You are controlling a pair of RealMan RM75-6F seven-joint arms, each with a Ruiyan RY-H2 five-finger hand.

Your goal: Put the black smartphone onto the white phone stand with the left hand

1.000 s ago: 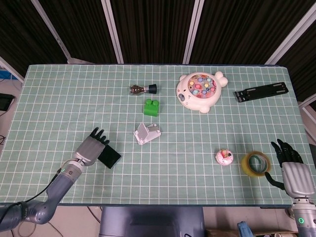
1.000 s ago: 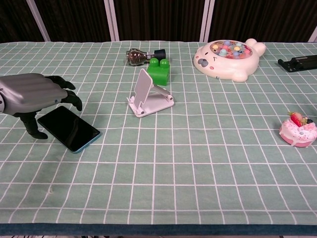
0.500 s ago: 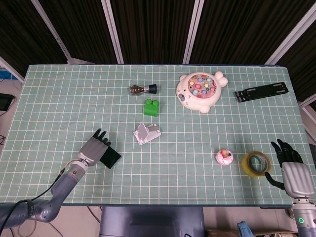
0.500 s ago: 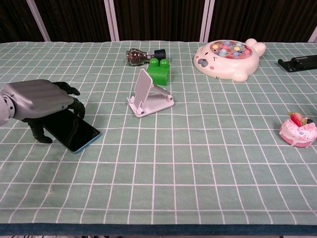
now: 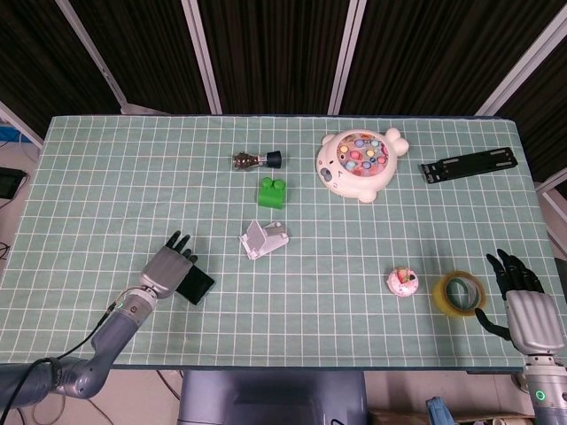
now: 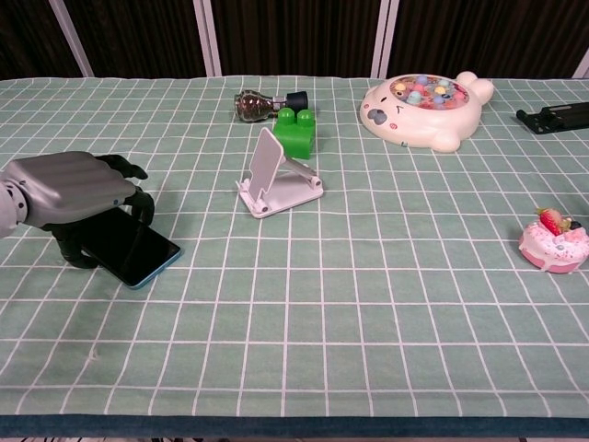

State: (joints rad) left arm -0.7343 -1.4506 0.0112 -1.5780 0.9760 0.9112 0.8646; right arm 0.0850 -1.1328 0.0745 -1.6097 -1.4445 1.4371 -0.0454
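One robot hand (image 6: 69, 189) arched over smartphone (image 6: 133, 250).

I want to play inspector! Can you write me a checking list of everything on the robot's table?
Surface: green checked cloth on the table.
Job's things: black smartphone lies flat; white phone stand stands bare.
Clutter: green block, bulb-like thing, fishing toy, black bracket, donut toy, tape roll.
Hands: left hand arches over the phone's end, grip uncertain; right hand fingers apart, holding nothing.
Cables: black cable by the left arm.
Surroundings: dark curtains, metal frame bars.
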